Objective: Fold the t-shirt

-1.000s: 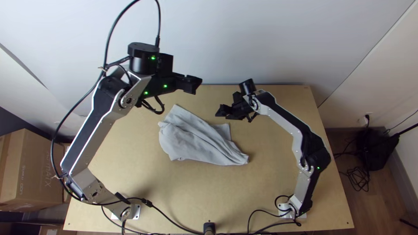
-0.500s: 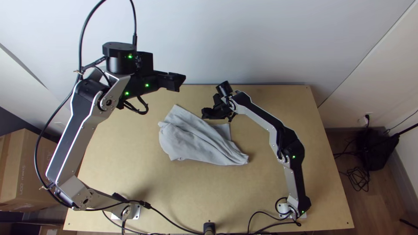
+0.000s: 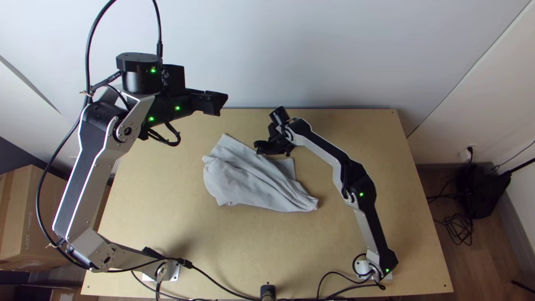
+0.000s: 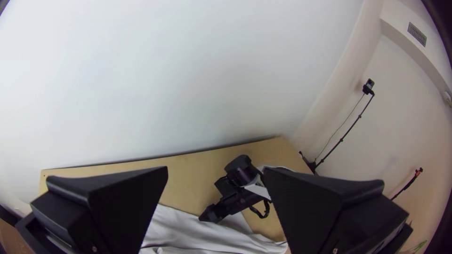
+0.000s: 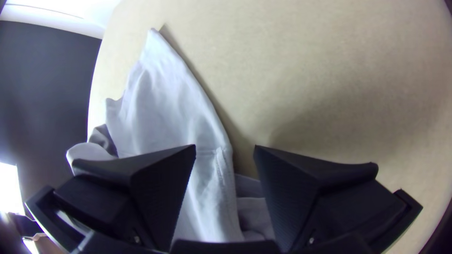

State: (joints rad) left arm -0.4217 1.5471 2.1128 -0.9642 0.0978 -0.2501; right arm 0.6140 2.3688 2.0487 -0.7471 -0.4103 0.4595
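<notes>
Left arm [image 3: 92, 173] and right arm [image 3: 320, 147], both bent, each with its fingers standing apart.
In the top view, the left arm goes outward from its base [image 3: 172, 271], then it bends and goes up the picture, and its gripper [image 3: 218, 103] points across, toward the right arm's side. The right arm leans inward from its own base [image 3: 363, 268], and its gripper [image 3: 261, 148] points toward the left arm's side; the two grippers are apart from each other. The left wrist view shows the left gripper's black fingers [image 4: 127, 207] with a wide gap between them; in the right wrist view, the right gripper's fingers [image 5: 162, 197] are also well separated.
</notes>
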